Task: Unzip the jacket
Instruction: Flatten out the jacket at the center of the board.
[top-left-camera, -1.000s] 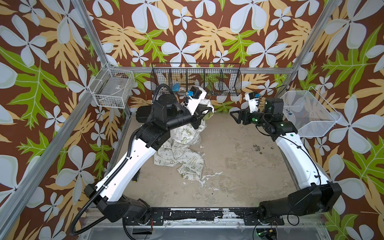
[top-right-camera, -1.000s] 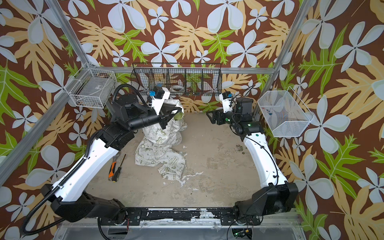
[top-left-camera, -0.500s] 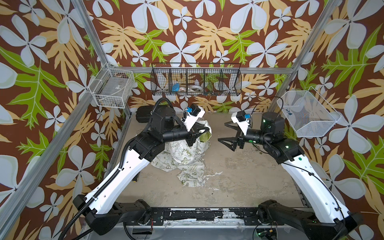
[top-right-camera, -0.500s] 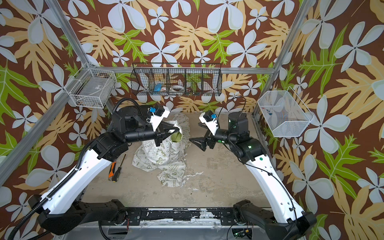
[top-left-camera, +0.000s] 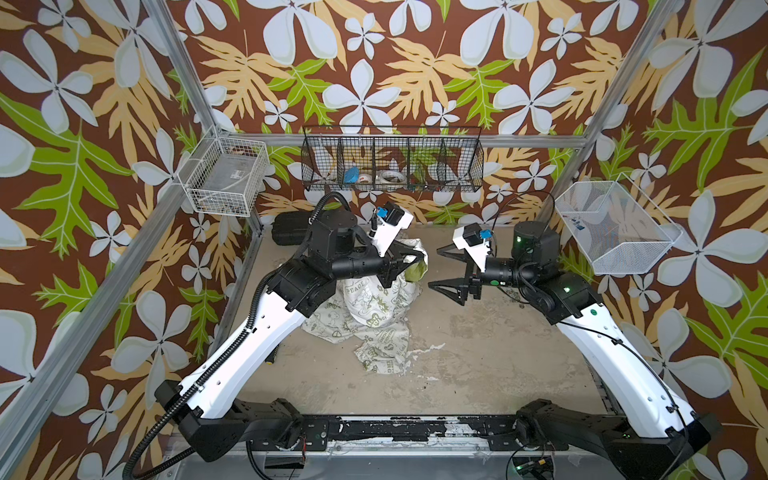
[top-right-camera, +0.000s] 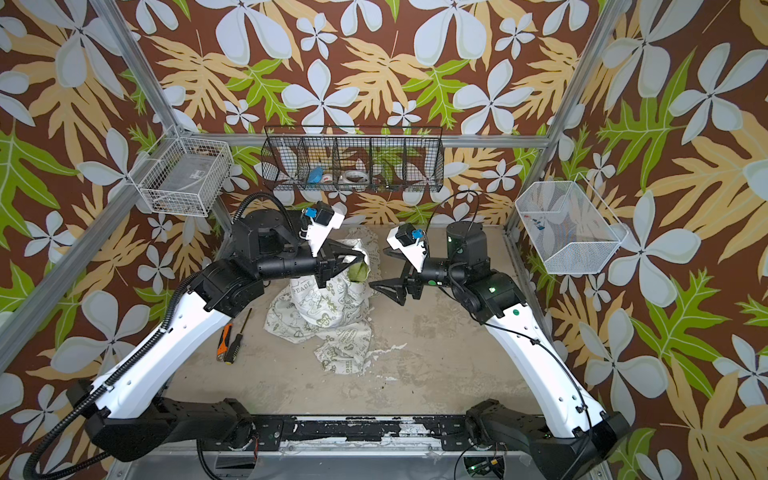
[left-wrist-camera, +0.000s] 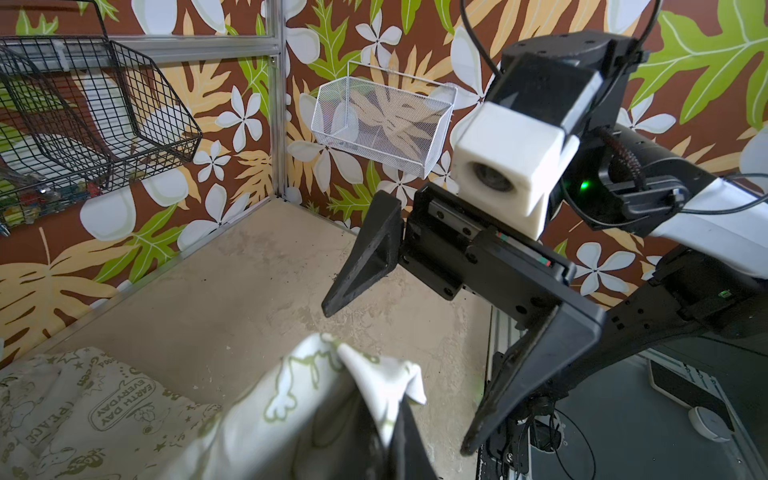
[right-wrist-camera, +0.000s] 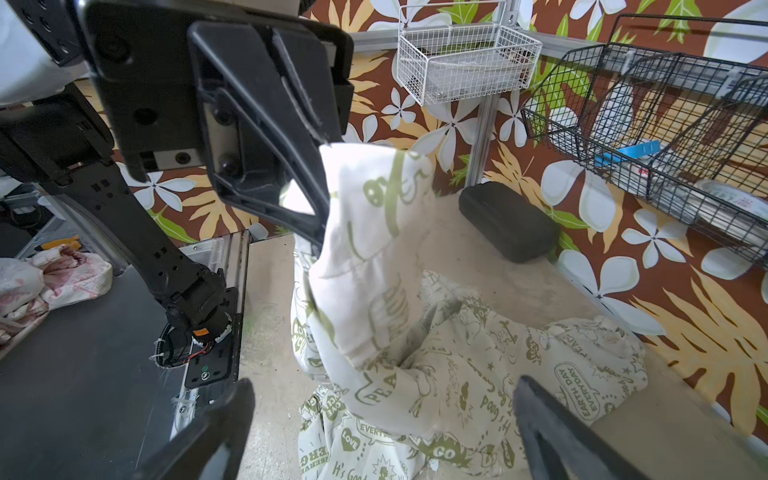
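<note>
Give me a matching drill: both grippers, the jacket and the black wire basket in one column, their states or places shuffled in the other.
Column one:
1. left gripper
2. right gripper
3. jacket
4. black wire basket

Column two:
A. hanging at the back
B. wide open, empty
C. partly lifted, rest heaped below
D. shut on cloth

Pairs: 1-D, 2-B, 3-C, 4-A

jacket (top-left-camera: 374, 316): on table (top-left-camera: 478, 353), left of centre
right pincer (top-left-camera: 433, 268): just right of jacket, apart
screwdriver (top-right-camera: 235, 345): left of jacket
</note>
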